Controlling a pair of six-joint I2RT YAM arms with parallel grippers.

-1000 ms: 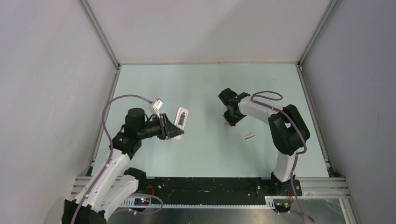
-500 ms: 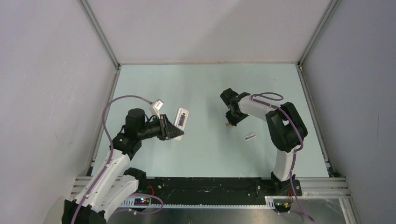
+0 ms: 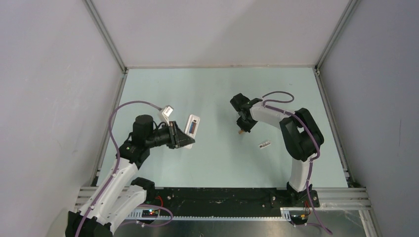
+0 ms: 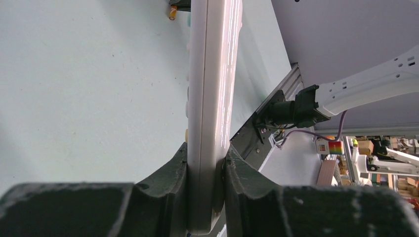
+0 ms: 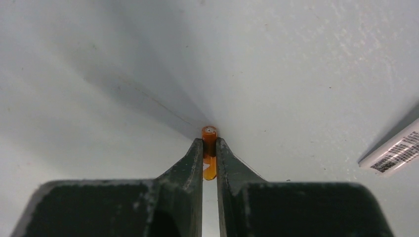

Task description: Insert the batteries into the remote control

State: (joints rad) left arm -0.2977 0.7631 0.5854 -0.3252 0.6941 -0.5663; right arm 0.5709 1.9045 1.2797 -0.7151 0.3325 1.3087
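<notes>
Remote control (image 3: 192,125): a small, flat, white rectangular handset with an open battery compartment in its back, seen left of centre in the overhead view, tilted and raised off the pale green tabletop (image 3: 217,94). In the left wrist view the remote control (image 4: 212,89) appears edge-on as a narrow white slab running from the bottom centre to the top of the frame, with small buttons protruding along its left side. The left end effector (image 3: 181,138) is closed on the lower end of the handset, its dark fingers (image 4: 168,173) pressed against both flat faces. The left arm (image 3: 118,168) rises from the lower left of the frame, its wrist turned level and pointing towards the centre. Orange battery (image 3: 240,131): a tiny slim cylinder just right of centre in the overhead view. In the right wrist view the orange battery (image 5: 209,140) is pinched between the nearly closed jaws of the right end effector (image 5: 209,150), its pale-capped end facing the camera; whether it touches the tabletop cannot be told. The right arm (image 3: 296,133) folds up from the lower right and reaches left, its wrist angled downward. A small white strip (image 5: 395,150) printed with a barcode lies flat near the battery, towards the right edge of the frame.
</notes>
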